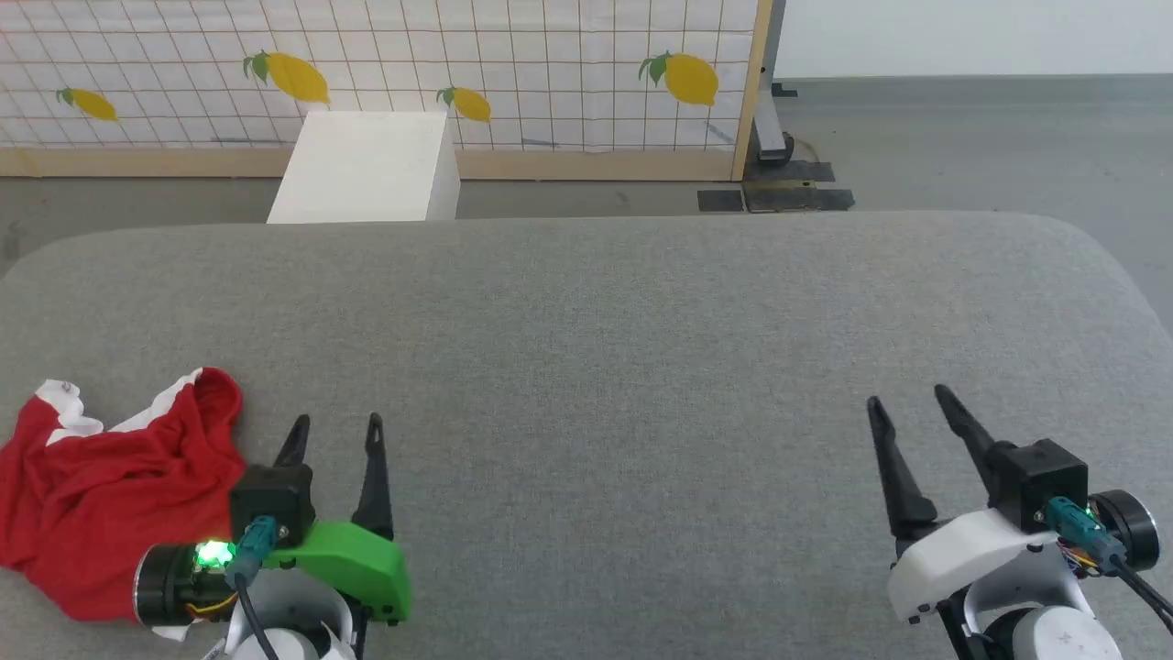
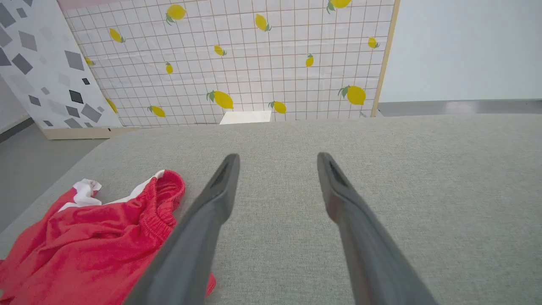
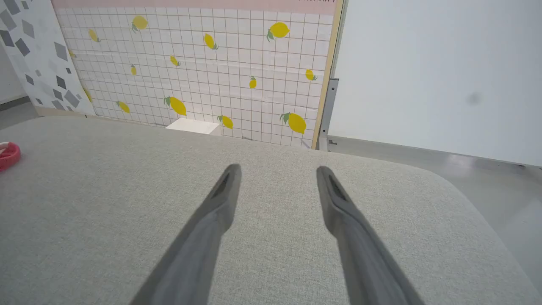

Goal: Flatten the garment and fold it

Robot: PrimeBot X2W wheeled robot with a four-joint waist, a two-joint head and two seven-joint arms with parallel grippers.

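As we look from the head: a soft, bright red fabric garment with white trim (image 1: 110, 486) lies crumpled at the near left of the grey padded tabletop (image 1: 596, 348), just left of the left gripper (image 1: 337, 422). The right gripper (image 1: 906, 396) is well apart.
Left wrist: garment (image 2: 93, 241) lies left of the fingers; jaws wide apart, empty.
Right wrist: jaws wide apart, empty; garment (image 3: 8, 154) at far left edge.
Reach: we judge the left arm nearer; no clear long axis.

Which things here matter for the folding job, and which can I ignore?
For the job: red garment, crumpled at the left edge of the grey table; left tool, open, beside it; right tool, open, well away.
Just lying about: white box, lemon-print screen, both beyond the table.
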